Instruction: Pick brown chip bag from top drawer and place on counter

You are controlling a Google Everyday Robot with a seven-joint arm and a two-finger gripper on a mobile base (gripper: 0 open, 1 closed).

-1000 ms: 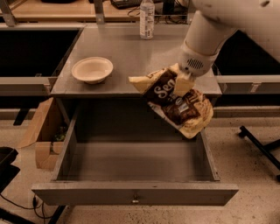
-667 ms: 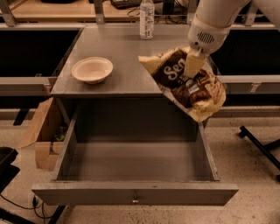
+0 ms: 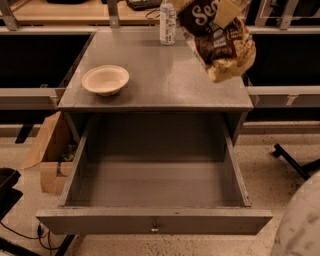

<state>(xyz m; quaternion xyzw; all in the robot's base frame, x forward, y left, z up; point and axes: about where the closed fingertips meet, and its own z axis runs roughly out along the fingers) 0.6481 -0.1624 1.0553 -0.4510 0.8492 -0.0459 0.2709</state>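
The brown chip bag (image 3: 220, 42) hangs in the air above the back right part of the counter (image 3: 165, 75). My gripper (image 3: 225, 9) is at the top edge of the view, shut on the bag's upper part; only a pale finger shows, the rest is cut off. The top drawer (image 3: 155, 220) is pulled fully out toward the camera, and its grey inside holds nothing.
A beige bowl (image 3: 105, 80) sits on the counter's left side and a water bottle (image 3: 167, 20) stands at its back edge. A cardboard box (image 3: 47, 150) stands on the floor left of the cabinet. A light wooden desk (image 3: 65, 12) runs behind. A pale robot part (image 3: 300, 220) fills the bottom right.
The gripper has lifted the chip bag up and back, from just above the drawer's right side to high over the counter's back right.
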